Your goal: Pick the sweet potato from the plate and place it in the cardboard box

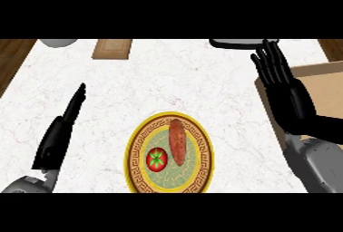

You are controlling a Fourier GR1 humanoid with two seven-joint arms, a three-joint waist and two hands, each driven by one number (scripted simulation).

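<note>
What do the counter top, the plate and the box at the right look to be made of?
Counter top: white marble-like stone, going by faint veining. Plate: probably glazed ceramic, with a yellow patterned rim. Cardboard box: matte tan, cardboard-like.

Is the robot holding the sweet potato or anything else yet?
No, nothing. The sweet potato lies on the plate, and both the left hand and right hand are open.

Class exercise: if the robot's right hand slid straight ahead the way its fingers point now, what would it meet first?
Probably the dark object at the counter's far edge. The right hand is open, fingers aimed up and slightly left; height is unclear.
</note>
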